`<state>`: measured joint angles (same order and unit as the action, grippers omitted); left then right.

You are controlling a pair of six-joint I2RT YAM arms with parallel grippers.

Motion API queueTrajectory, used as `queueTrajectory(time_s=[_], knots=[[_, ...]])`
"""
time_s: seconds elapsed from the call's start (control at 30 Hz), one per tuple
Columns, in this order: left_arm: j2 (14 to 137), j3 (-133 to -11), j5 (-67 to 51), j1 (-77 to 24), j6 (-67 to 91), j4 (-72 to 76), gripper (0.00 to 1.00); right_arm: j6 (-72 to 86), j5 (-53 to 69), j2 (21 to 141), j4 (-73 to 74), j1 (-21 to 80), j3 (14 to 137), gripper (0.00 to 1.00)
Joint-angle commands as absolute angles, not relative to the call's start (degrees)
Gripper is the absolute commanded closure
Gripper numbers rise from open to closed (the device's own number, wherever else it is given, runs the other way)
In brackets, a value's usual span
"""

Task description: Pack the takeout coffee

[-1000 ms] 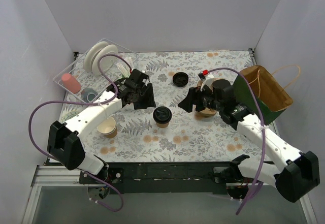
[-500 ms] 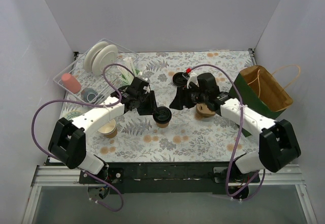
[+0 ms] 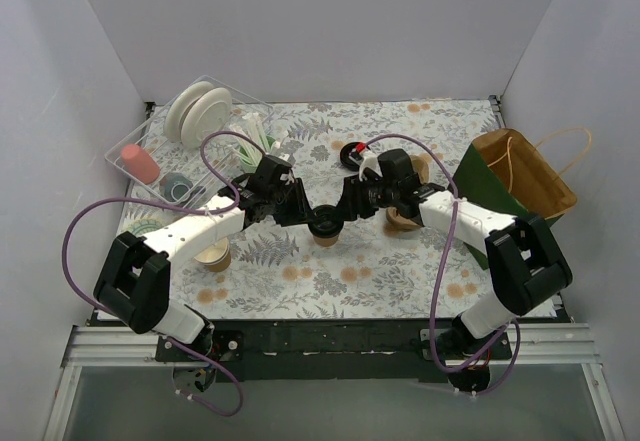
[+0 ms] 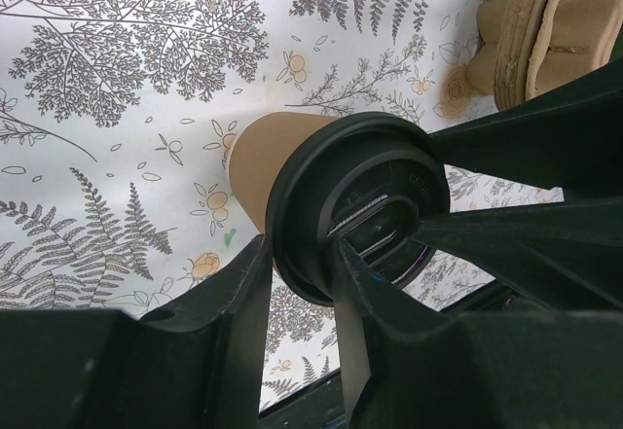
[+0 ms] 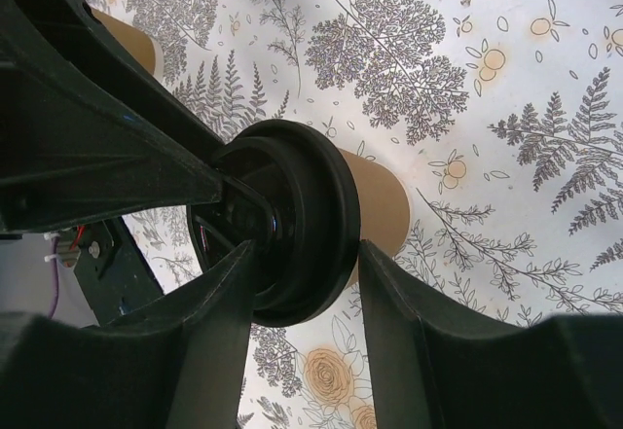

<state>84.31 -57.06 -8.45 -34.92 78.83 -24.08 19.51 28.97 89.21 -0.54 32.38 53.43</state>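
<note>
Overhead, you have both arms reaching inward to meet at the middle of the frame. There the takeout coffee (image 3: 324,229) stands upright on the fern-print table (image 3: 400,271) with its black lid on. Your left gripper (image 3: 308,213) comes at it from the left and your right gripper (image 3: 340,213) from the right, and both sets of tips reach the lid. The paper bag (image 3: 535,186) stands open at the right edge, well apart from the cup. The pulp carrier (image 3: 405,219) sits just right of the cup, partly under your right arm.

From the left wrist, the coffee fills the centre, with its kraft wall toward the upper left and its lid facing the camera. Your left fingers (image 4: 238,298) rise from the bottom edge, parted by a narrow gap, and the lower-left arc of the lid rim shows in that gap. The right gripper's fingers cross in from the right edge.

From the right wrist, the lid sits centre-left with the kraft wall to its right. Your right fingers (image 5: 389,293) rise from the bottom, parted, with the lid's lower rim between them. Whether either pair actually presses on the rim, you can't tell from these angles.
</note>
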Motion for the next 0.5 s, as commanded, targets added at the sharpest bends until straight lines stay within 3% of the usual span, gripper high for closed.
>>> queueTrajectory(time_s=[0.0, 0.47], knots=[[87.4, -53.4, -4.0, -34.7, 77.8, -28.9, 0.77, 18.2, 26.7, 88.5, -3.8, 32.6, 49.4, 0.49], [85.8, -51.5, -2.7, -34.7, 78.9, -30.1, 0.76, 21.1, 23.9, 89.3, -15.8, 32.3, 33.1, 0.53]])
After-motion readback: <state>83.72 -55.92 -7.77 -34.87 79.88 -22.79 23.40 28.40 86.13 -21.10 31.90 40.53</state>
